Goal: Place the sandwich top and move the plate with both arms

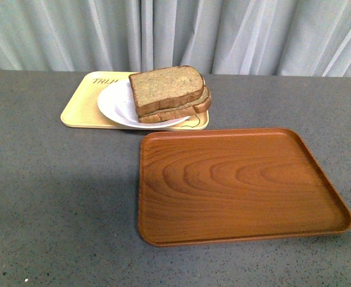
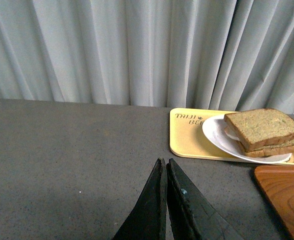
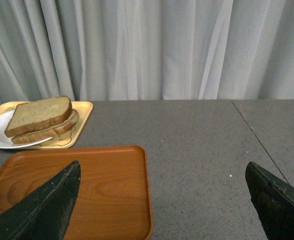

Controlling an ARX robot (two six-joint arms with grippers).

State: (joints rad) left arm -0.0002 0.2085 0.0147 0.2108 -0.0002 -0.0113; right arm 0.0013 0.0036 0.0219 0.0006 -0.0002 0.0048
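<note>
The sandwich top (image 1: 165, 87) is lying on a lower bread slice (image 1: 181, 111) on the white plate (image 1: 116, 103), which is sitting on the yellow tray (image 1: 82, 104), just behind the brown wooden tray (image 1: 238, 182). The left gripper (image 2: 165, 167) is clenched on nothing; the right gripper (image 3: 162, 175) is released, jaws spread wide.

Table (image 1: 55, 197): we see a grey speckled top, with a seam running across it beyond our right gripper's (image 3: 162, 200) wide-spread jaws.
Yellow tray (image 1: 82, 104): it lies flat on the table, ahead of and to the right of our left gripper's (image 2: 166, 172) closed jaws.
Wooden tray (image 1: 241, 185): it lies flat on the table just beside the yellow tray, partly under our right gripper's left jaw.
</note>
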